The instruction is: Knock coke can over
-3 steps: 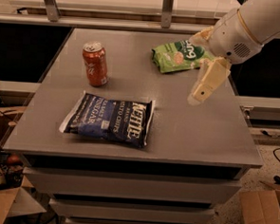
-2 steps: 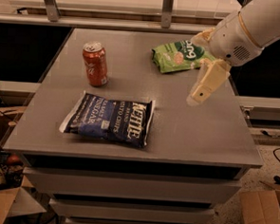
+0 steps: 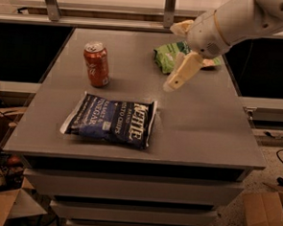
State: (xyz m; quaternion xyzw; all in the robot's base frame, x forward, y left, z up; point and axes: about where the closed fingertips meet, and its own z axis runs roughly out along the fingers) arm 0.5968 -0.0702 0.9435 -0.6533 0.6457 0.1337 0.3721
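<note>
One coke can (image 3: pixel 96 63) stands upright, far left on the table (image 3: pixel 203 128). My gripper (image 3: pixel 176 54) hovers well right of it, fingers spread, empty, over the green snack bag (image 3: pixel 165 59).

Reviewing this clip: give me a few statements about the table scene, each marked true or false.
1. The coke can stands upright on the table. True.
2. The gripper is touching the coke can. False: it hangs over the table by the green snack bag, well apart from the can.
3. The blue chip bag lies flat, nearer the table's front edge than the can. True.
4. The green snack bag lies on top of the blue chip bag. False: the two are apart, with the green bag towards the far side of the table.
5. The task is already done. False: the can has not been knocked over.
</note>
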